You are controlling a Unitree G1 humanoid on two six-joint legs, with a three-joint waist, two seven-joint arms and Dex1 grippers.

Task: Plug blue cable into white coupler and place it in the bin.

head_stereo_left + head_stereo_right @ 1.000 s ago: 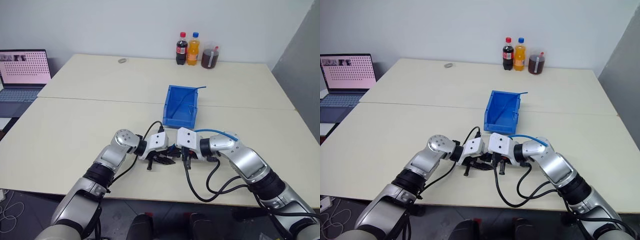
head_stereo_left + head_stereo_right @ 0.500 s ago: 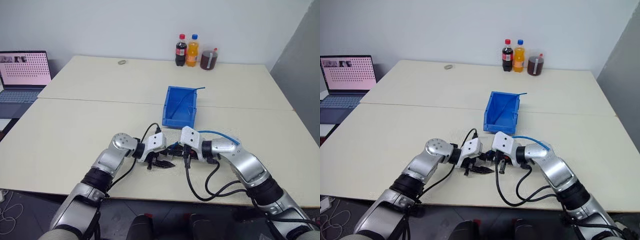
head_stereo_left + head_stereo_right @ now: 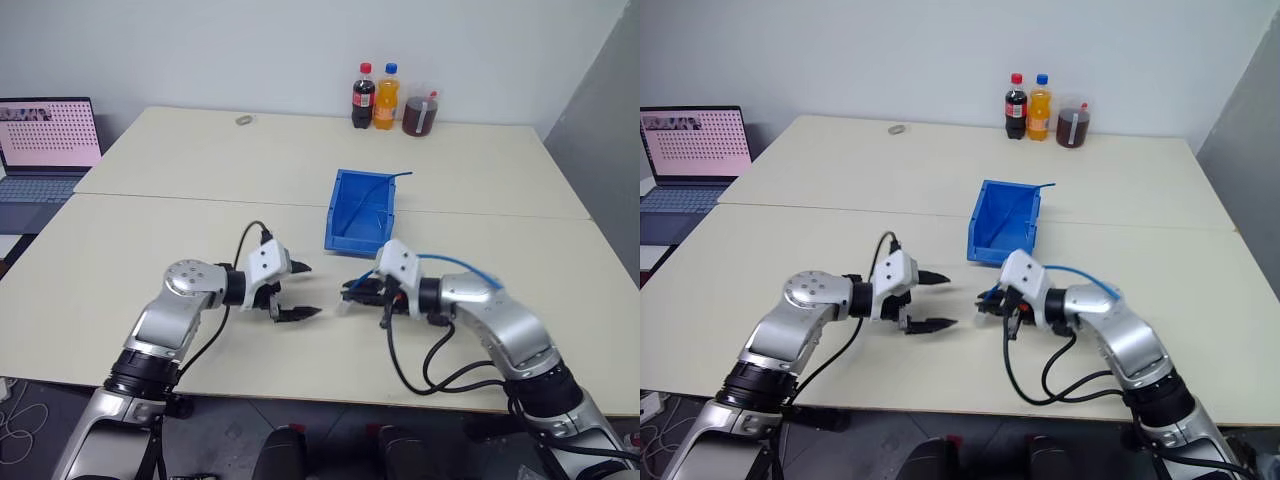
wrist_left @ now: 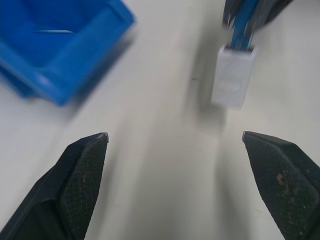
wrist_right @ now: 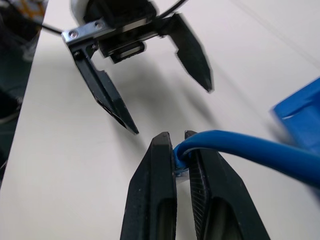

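Note:
The white coupler (image 4: 233, 75) hangs just above the table on the end of the blue cable (image 3: 450, 263), whose plug sits in its socket. My right gripper (image 3: 352, 291) is shut on the cable right behind the coupler, and the cable arcs back over that arm. Apart from it to the left, my left gripper (image 3: 302, 290) stands open and holds nothing, its fingers facing the coupler. The bin (image 3: 345, 215) stands on the table just beyond both grippers, its low lip toward me.
A thin dark blue wire (image 3: 385, 180) leans in the bin. Two bottles (image 3: 375, 98) and a jar of dark liquid (image 3: 420, 115) stand at the far edge. A laptop (image 3: 45, 140) is at the far left. Black cables (image 3: 420, 365) loop under my right arm.
My left gripper has opened, let go of the coupler and drawn back to the left and up. The right gripper has lifted a little, still gripping the cable with the coupler on it.

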